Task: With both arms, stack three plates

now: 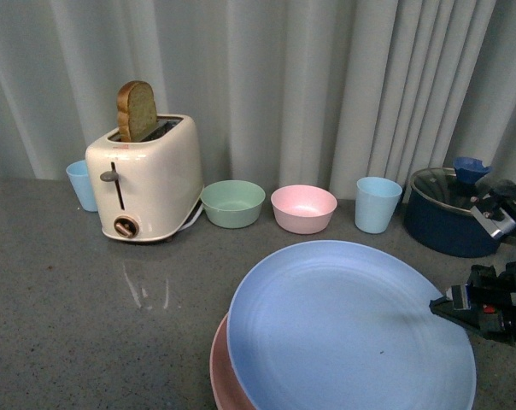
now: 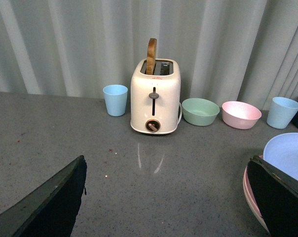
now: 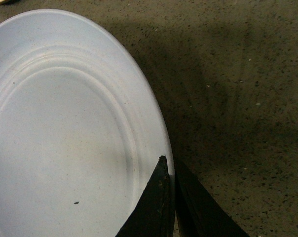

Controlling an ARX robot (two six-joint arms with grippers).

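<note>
At the near right of the counter, the light blue plate is seen lying over the pink plate, offset to the right so that the pink rim shows on the left side. Right fingers are closed on the blue plate's right-hand rim, 1 above and 1 below; an edge pinch is likely used because a shallow plate offers no other hold. Whether the blue plate is fully set down or partly carried cannot be told; the shadow on the counter beside the held rim suggests that side is off the surface. Left fingers are spread wide with nothing between them, low at the stack's left side, probably placed to steady or take the opposite rim. 3 of 3 plates are accounted for; the beige plate's rim shows under the pink plate. Release is judged premature until the offset is corrected. Toaster at the back is well apart from the stack.
</note>
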